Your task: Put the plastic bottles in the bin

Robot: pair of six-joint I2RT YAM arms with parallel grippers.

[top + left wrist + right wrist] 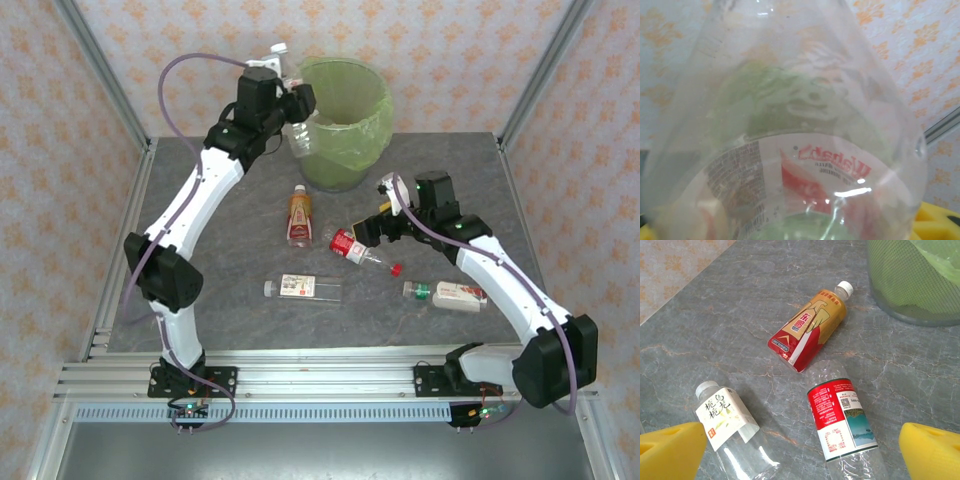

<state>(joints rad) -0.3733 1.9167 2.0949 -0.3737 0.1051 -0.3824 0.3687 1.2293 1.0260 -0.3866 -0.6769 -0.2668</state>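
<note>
Five plastic bottles can be counted, along with one bin and two arms. Nearest the arm bases, two bottles lie on their sides on the grey table (pixel 200 200): a clear white-label bottle (pixel 301 288) towards the left and a green-capped bottle (pixel 450 294) to the right, well apart from each other. A little farther in, a third, the red-label bottle (pixel 358 248), lies tilted near the middle of the table. The right gripper (pixel 370 222) hovers over it with its jaws spread wide and nothing between them. In the right wrist view its two yellow pads (pixel 670 447) stand on either side of this bottle without touching it. Beyond that, a fourth, the orange-label bottle (pixel 299 216), lies with its white cap pointing towards the bin (pixel 345 165). The bin stands at the far edge of the table, lined with a light-green bag. At its left rim the left gripper (pixel 298 103) is raised, its jaws closed around the fifth, a clear bottle (pixel 810 170) with a red-and-white label, held just beside the bin's opening.
</note>
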